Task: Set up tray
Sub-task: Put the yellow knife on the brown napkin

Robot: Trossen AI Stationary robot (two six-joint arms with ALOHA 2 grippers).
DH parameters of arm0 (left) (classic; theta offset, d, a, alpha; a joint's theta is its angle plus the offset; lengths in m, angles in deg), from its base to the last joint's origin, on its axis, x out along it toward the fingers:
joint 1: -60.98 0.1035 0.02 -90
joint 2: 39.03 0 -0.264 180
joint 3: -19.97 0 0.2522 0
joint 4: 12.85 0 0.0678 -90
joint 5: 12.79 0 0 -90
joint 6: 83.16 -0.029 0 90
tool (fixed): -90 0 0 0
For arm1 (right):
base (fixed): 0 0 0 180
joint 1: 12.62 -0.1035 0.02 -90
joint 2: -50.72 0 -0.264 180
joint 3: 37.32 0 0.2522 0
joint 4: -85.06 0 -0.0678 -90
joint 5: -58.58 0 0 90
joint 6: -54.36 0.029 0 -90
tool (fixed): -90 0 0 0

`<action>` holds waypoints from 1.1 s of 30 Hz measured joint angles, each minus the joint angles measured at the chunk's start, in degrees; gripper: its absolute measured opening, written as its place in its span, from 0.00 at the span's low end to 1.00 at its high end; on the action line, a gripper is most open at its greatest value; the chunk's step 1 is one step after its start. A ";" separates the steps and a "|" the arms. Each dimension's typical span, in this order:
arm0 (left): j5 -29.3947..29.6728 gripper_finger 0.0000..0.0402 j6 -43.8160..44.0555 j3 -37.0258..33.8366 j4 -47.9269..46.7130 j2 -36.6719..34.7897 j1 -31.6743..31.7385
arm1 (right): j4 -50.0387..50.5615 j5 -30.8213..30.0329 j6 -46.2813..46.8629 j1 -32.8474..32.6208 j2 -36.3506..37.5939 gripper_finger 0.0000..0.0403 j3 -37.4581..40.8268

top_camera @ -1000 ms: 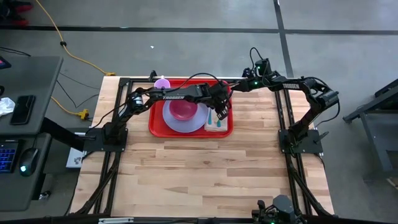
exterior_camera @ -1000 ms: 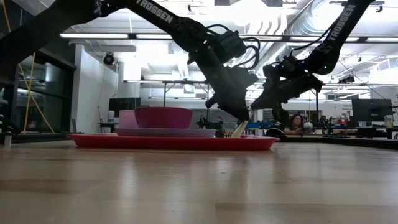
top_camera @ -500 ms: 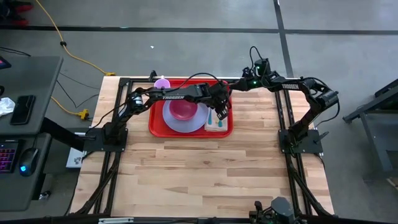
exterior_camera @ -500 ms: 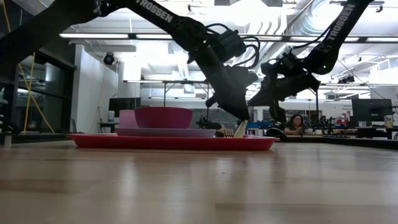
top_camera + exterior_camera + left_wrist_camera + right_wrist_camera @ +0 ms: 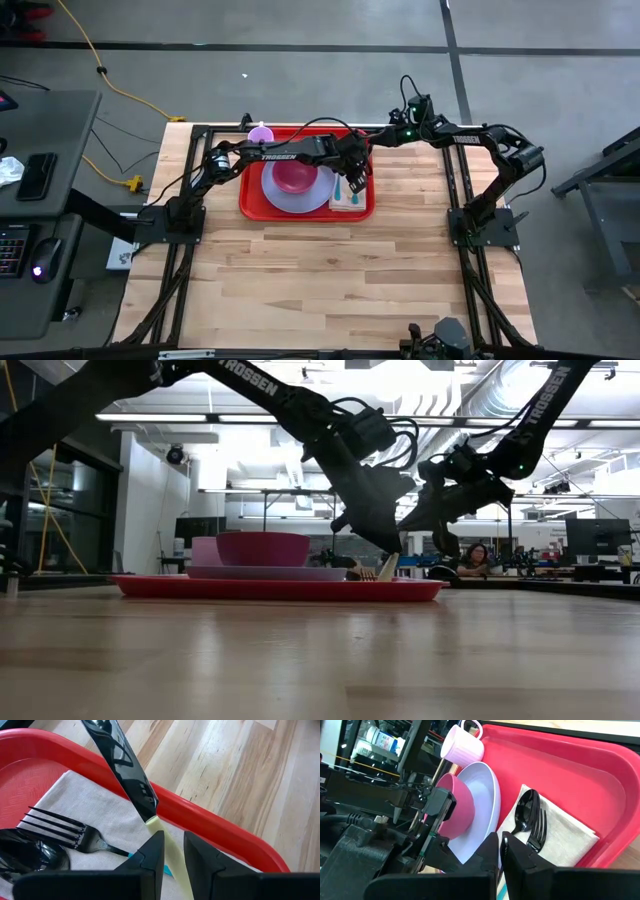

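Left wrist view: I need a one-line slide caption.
Left pincer is part open at a knife's pale handle, over a napkin with fork in the red tray.

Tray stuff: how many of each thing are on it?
Plate: 1
Bowl: 1
Cup: 1
Napkin: 1
Fork: 1
Spoon: 1
Knife: 1, at the part-open left claw
Total: 7, all on or above the red tray.
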State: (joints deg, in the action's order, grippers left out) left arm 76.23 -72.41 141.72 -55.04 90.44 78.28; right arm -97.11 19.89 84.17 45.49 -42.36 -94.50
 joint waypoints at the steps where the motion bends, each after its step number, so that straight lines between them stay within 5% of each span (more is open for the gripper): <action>1: 0.00 0.26 -0.01 0.00 0.00 0.00 0.00 | 0.00 0.00 0.00 0.00 0.00 0.00 0.00; 16: -0.64 0.27 5.88 0.00 0.37 0.00 1.03 | -0.15 0.00 -0.04 -0.01 0.01 0.00 0.00; 28: -3.01 0.60 6.12 0.00 1.29 0.00 1.09 | -0.01 0.04 -0.15 -0.02 0.02 0.00 0.00; 33: 0.27 0.63 4.67 -0.04 1.33 0.13 1.17 | 0.00 1.31 -0.04 -0.13 0.06 0.00 0.00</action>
State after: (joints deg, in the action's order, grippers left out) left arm 76.50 -67.74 141.68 -53.71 90.57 79.45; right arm -97.11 21.20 84.12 45.36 -42.29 -94.50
